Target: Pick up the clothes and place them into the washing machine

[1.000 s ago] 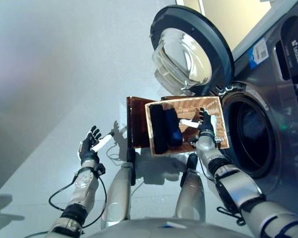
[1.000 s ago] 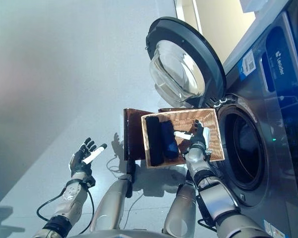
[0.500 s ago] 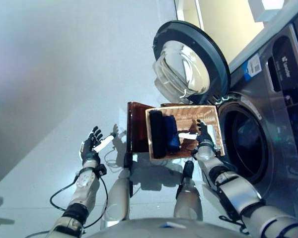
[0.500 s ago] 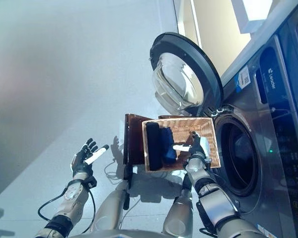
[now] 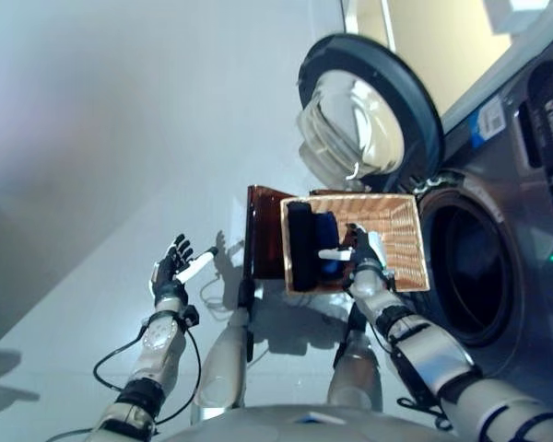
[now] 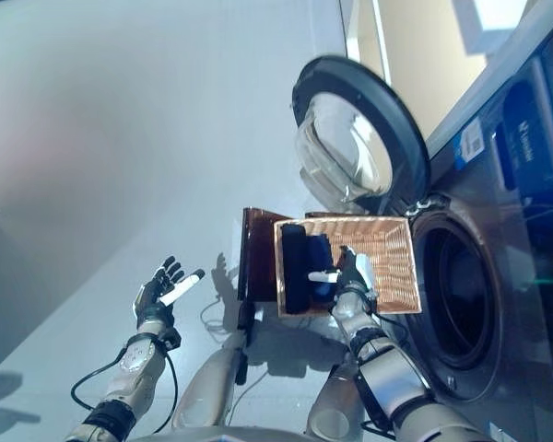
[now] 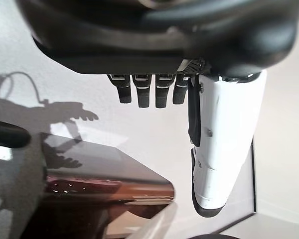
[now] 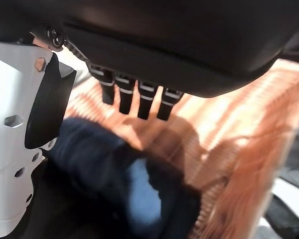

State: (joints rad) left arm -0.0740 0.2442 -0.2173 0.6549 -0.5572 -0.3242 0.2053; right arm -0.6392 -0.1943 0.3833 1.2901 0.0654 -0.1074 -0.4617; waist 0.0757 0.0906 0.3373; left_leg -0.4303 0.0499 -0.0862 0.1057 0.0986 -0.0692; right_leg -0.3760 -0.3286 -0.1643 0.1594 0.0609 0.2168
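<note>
The shallow wicker basket (image 5: 401, 230) rests on a low dark brown box (image 5: 264, 241) beside the washing machine. A black garment (image 5: 301, 245) and a blue garment (image 5: 328, 241) lie at the basket's left end. My right hand (image 5: 360, 252) hovers over the basket just right of the blue garment, fingers straight and thumb out, holding nothing. In the right wrist view the fingers (image 8: 139, 97) point over the dark blue cloth (image 8: 134, 189) and the wicker (image 8: 249, 124). My left hand (image 5: 170, 270) is open and idle above the floor, left of the box.
The washing machine's drum opening (image 5: 470, 272) lies right of the basket. Its round glass door (image 5: 369, 120) stands swung open behind the basket. Grey floor (image 5: 92, 138) stretches to the left.
My right hand has moved left across the basket, closer to the blue garment. The whole picture has shifted a little with the camera. The left hand stays put.
</note>
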